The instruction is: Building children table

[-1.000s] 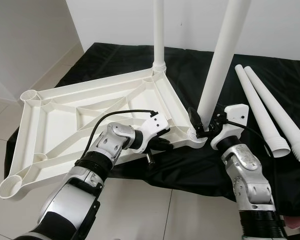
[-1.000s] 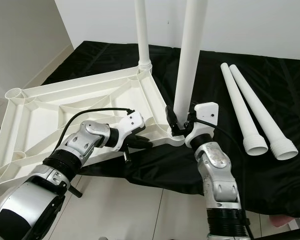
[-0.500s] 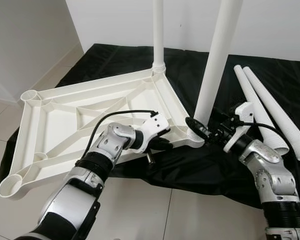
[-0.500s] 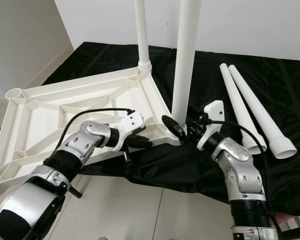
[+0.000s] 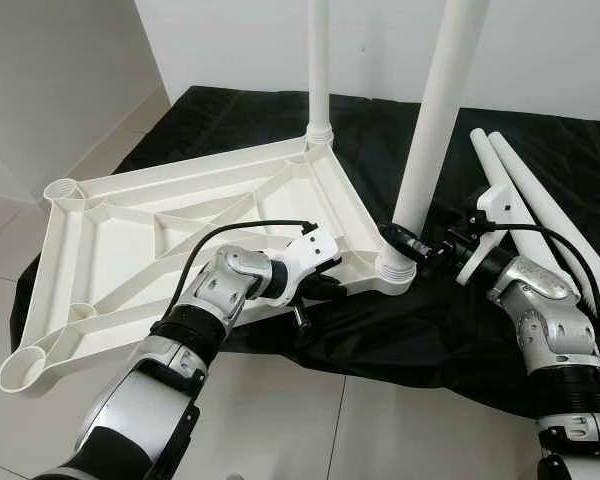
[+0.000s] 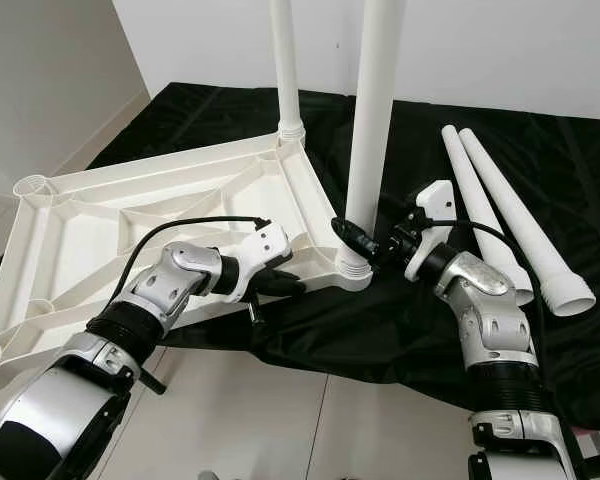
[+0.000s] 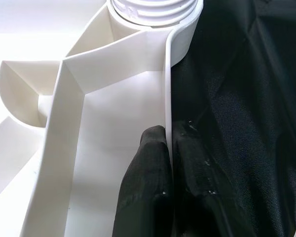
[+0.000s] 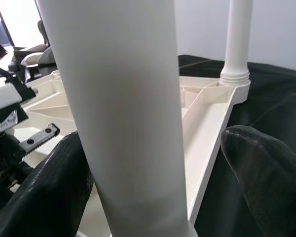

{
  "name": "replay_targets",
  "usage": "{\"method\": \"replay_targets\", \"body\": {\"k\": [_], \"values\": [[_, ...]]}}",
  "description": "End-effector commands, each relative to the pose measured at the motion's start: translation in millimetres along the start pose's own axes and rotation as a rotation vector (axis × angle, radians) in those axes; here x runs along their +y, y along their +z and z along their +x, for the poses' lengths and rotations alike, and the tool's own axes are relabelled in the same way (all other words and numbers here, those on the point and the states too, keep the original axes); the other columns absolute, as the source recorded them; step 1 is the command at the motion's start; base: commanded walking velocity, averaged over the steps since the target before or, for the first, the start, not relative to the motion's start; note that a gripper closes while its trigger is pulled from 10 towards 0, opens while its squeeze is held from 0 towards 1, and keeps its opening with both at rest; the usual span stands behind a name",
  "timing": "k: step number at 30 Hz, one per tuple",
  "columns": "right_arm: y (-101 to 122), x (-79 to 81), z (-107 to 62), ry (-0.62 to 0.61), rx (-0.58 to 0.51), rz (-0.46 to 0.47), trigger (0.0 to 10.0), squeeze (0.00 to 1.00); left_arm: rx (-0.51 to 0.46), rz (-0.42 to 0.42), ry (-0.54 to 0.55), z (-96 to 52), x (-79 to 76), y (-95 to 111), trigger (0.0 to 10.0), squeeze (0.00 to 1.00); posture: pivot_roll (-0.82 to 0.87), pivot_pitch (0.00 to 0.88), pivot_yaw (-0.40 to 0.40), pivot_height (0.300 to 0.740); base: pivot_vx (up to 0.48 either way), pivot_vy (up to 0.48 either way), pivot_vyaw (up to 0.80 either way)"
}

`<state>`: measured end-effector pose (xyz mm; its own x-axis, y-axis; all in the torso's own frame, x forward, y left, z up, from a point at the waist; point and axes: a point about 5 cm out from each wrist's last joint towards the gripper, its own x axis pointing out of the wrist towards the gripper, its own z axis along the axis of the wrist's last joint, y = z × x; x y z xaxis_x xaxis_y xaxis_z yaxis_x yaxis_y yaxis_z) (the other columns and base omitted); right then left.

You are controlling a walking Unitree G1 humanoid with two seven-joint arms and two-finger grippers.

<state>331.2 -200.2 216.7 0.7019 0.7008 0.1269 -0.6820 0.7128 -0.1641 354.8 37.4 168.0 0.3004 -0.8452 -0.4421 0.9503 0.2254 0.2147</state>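
Ribbed white plastic tabletop, upturned on black cloth. Left pincer pinches its rim; right pincer spread around smooth tube leg at 3 o'clock.

The left arm reaches forward, bent at the elbow, and its left gripper has its two black fingers pinched together on a thin white edge. The right arm comes in from the right side, forearm raised and wrist turned inward. The right gripper stands with fingers spread wide on either side of an upright white tube, one finger appearing to touch it.
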Motion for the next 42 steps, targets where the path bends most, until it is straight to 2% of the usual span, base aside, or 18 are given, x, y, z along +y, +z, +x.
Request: {"method": "replay_targets", "body": {"k": [1,12,13,14,15,16,21,28,29,35,42], "values": [[0.3,2.3,4.6,0.041,0.009,-0.019,10.0,0.0,0.08,-0.053,0.018,0.7,-4.2,-22.2,10.0,0.0,-0.15,0.105,0.118,0.74,0.0,0.0,0.0],[-2.3,2.0,8.5,0.087,0.01,-0.017,10.0,0.0,0.08,-0.051,0.018,0.9,-4.0,-21.2,10.0,0.0,-0.15,0.11,0.118,0.74,0.0,0.0,0.0],[-2.3,1.8,8.5,0.088,0.009,-0.017,7.6,0.0,0.079,-0.05,0.018,0.9,-4.0,-20.7,10.0,0.0,-0.15,0.116,0.118,0.74,0.0,0.0,0.0],[-2.2,1.1,7.9,0.084,0.007,-0.015,1.7,0.0,0.079,-0.049,0.018,0.9,-4.0,-20.6,10.0,0.0,-0.15,0.116,0.118,0.74,0.0,0.0,0.0],[-2.2,1.1,7.9,0.084,0.007,-0.015,1.7,0.0,0.079,-0.049,0.018,0.9,-4.0,-20.6,10.0,0.0,-0.15,0.116,0.118,0.74,0.0,0.0,0.0],[-2.1,0.5,7.3,0.079,0.005,-0.016,0.0,0.0,0.079,-0.048,0.017,0.9,-3.9,-20.5,10.0,0.0,-0.15,0.116,0.118,0.74,0.0,0.0,0.0],[-2.7,0.3,5.3,0.08,0.002,-0.007,0.0,0.0,0.081,-0.05,0.019,0.7,-3.9,-21.1,10.0,0.0,-0.15,0.116,0.114,0.74,0.0,0.0,0.0],[0.4,9.0,3.4,0.052,-0.03,0.013,0.2,0.0,0.077,-0.052,0.024,1.6,-3.7,-20.2,10.0,0.0,-0.16,0.121,0.103,0.74,0.0,0.0,0.0],[0.5,10.2,3.8,0.035,-0.034,0.019,10.0,0.0,0.077,-0.053,0.024,1.7,-3.8,-20.3,10.0,0.0,-0.16,0.122,0.103,0.74,0.0,0.0,0.0],[2.1,16.0,6.3,-0.013,-0.057,0.032,10.0,0.0,0.074,-0.054,0.026,1.9,-3.8,-19.9,10.0,0.0,-0.16,0.127,0.101,0.74,0.0,0.0,0.0],[5.3,25.1,10.7,-0.14,-0.088,0.022,10.0,0.0,0.075,-0.056,0.031,1.4,-3.0,-19.9,10.0,0.0,-0.16,0.131,0.1,0.74,0.0,0.0,0.0]]}}
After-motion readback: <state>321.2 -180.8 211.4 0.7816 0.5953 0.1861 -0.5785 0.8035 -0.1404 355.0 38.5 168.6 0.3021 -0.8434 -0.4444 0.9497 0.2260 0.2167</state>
